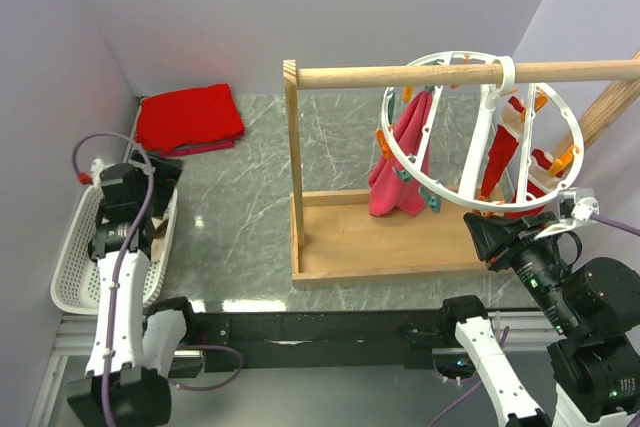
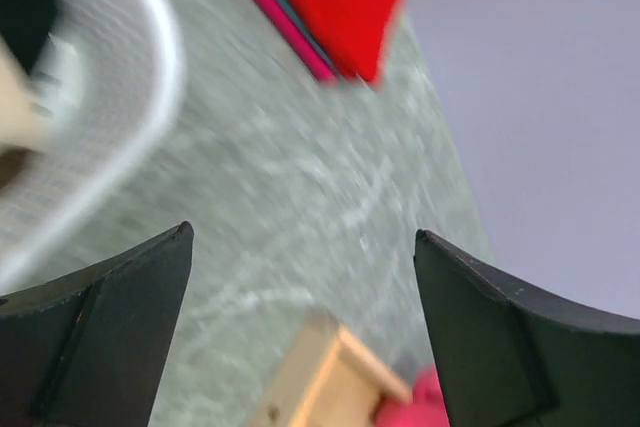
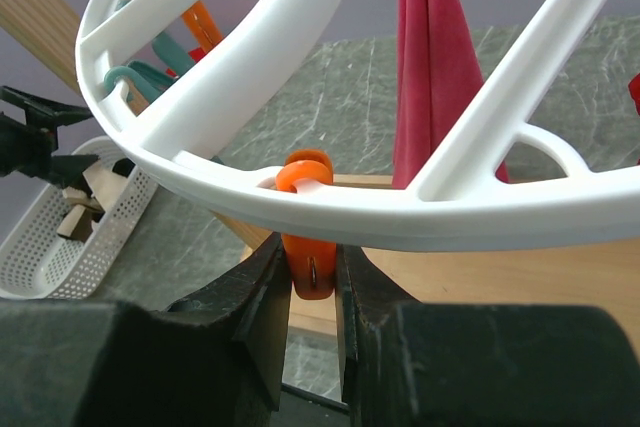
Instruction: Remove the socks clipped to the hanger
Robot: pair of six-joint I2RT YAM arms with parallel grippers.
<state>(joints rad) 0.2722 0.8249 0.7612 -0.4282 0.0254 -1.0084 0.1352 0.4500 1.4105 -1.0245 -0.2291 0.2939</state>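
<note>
socks (image 1: 398, 172) hang on the hanger (image 3: 450, 217). your right end effector (image 3: 312, 269) pinches its orange peg (image 3: 305, 247); left end effector (image 2: 302, 242) gapes wide, empty.

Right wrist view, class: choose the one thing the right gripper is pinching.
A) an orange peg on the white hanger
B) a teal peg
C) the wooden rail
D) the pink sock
A: the right gripper has its fingers closed on either side of the orange peg that hangs from the rim of the white hanger, while the pink sock hangs apart behind it.
</note>
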